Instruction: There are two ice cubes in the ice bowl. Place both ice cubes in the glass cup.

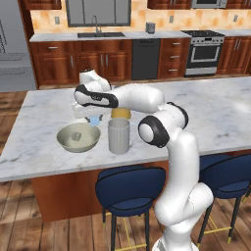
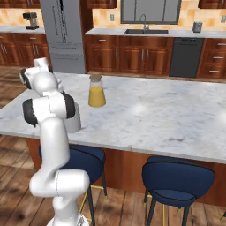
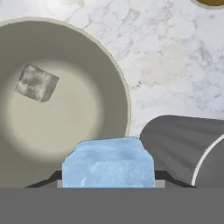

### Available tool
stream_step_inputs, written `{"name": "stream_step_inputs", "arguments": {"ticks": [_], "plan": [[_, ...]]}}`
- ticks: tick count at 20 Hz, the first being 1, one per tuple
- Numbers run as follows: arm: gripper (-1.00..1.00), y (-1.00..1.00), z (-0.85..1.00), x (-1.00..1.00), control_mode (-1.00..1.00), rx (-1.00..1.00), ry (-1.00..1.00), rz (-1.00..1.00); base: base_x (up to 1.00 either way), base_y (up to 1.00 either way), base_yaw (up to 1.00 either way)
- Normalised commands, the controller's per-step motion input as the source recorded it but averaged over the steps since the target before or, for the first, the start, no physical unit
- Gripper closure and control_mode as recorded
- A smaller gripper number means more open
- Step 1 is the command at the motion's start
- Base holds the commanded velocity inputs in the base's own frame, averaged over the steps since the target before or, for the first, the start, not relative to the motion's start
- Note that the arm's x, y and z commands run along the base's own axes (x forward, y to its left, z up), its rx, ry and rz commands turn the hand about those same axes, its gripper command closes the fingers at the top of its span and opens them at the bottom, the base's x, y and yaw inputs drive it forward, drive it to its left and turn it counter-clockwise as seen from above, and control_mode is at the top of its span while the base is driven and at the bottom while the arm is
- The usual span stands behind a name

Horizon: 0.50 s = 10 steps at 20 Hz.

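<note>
My gripper (image 1: 93, 119) hangs just above the right rim of the beige ice bowl (image 1: 81, 147), shut on the light blue ice cube (image 1: 94, 120). In the hand view this blue cube (image 3: 108, 162) sits between the jaws of the gripper (image 3: 108, 180), over the bowl's (image 3: 87, 113) near edge. The clear greyish ice cube (image 3: 36, 83) lies inside the bowl (image 1: 77, 137). The ribbed glass cup (image 1: 118, 136) stands upright right of the bowl, close beside the gripper; its wall and rim (image 3: 183, 144) show at the hand view's lower right. My arm hides most of the cup (image 2: 75, 119) in the right base view.
An orange-juice bottle (image 2: 96, 91) with a tan stopper stands behind the cup (image 1: 120, 113) on the marble island counter (image 1: 211, 112). Blue stools (image 1: 130, 188) stand below the counter's front edge. The counter stretches bare to the right.
</note>
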Motion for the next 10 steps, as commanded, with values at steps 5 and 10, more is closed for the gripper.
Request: {"name": "stream_step_inputs", "arguments": {"ticks": [5,10], "plan": [[1.0,-0.6,0.65,-0.12,-1.0,0.01,0.0,-0.01,0.0,0.0,0.0],[1.0,-0.09,0.0,-0.03,-1.0,0.0,0.0,-0.01,0.0,0.0,0.0]]}}
